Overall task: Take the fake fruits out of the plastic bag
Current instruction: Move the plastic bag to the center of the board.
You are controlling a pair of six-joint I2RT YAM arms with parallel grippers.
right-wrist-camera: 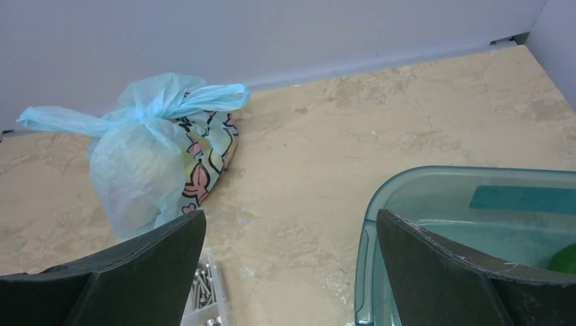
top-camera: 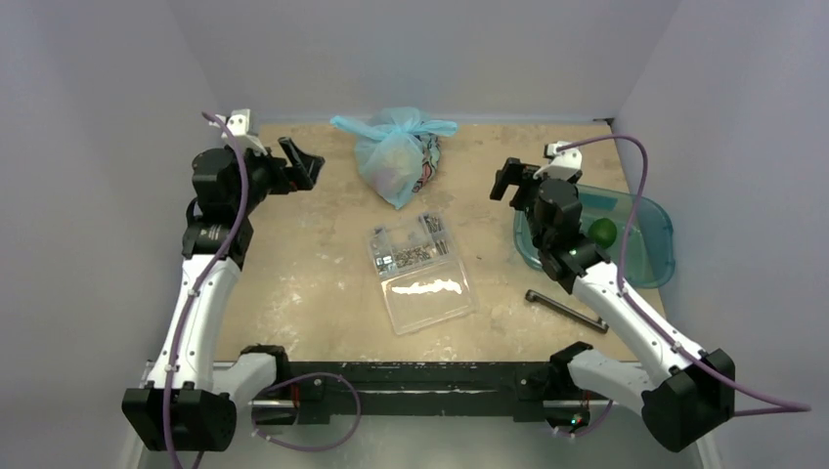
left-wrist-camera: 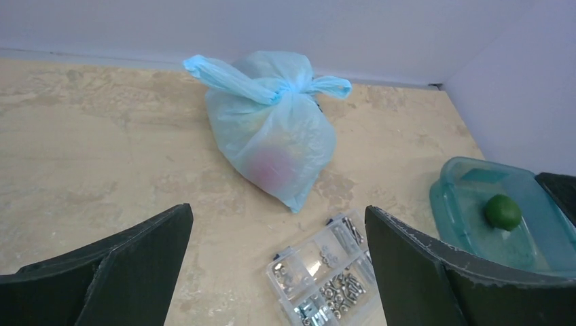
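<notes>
Barely started tbh. The plastic bag (top-camera: 396,161) sits knotted at the back of the tabletop (top-camera: 293,264), with one green fruit (top-camera: 603,233) in the tray (top-camera: 665,220). My left claw (top-camera: 305,159) and right claw (top-camera: 508,181) are both spread wide, empty.

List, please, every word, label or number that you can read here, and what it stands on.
No text can be read.
Printed panel on the blue bag: pink and black drawings, any lettering too blurred.
Dark patch in the teal tray: no writing legible.
Clear box: no label seen.
</notes>
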